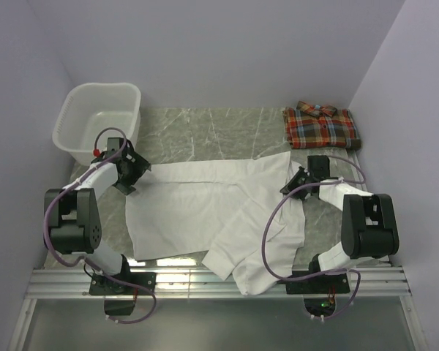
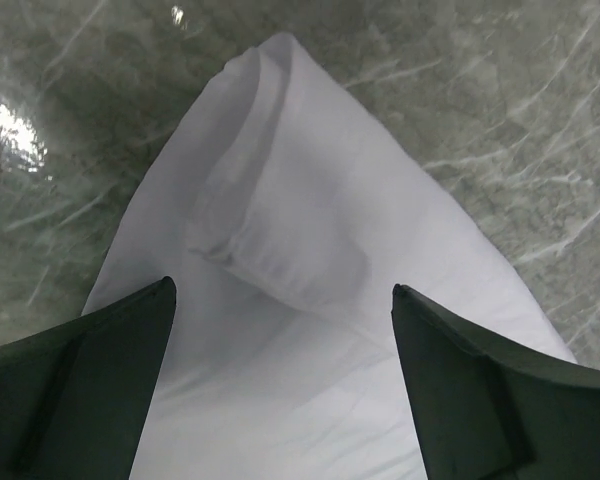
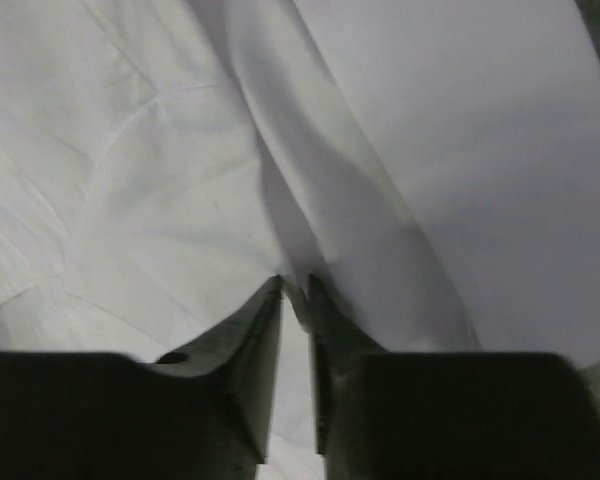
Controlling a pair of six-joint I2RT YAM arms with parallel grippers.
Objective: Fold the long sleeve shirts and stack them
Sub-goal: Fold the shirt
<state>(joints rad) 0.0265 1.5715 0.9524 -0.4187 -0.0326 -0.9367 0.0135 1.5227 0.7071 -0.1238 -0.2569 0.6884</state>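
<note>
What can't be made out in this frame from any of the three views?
- Right wrist view: how much of the white shirt is pinched in the right hand; its own fingers hide the fold.
- Left wrist view: whether the open left hand touches the white shirt's corner; looking along the fingers hides any gap.
- Top view: the plaid shirt sleeves, tucked under its own folds; the white shirt's buttons, too small.
</note>
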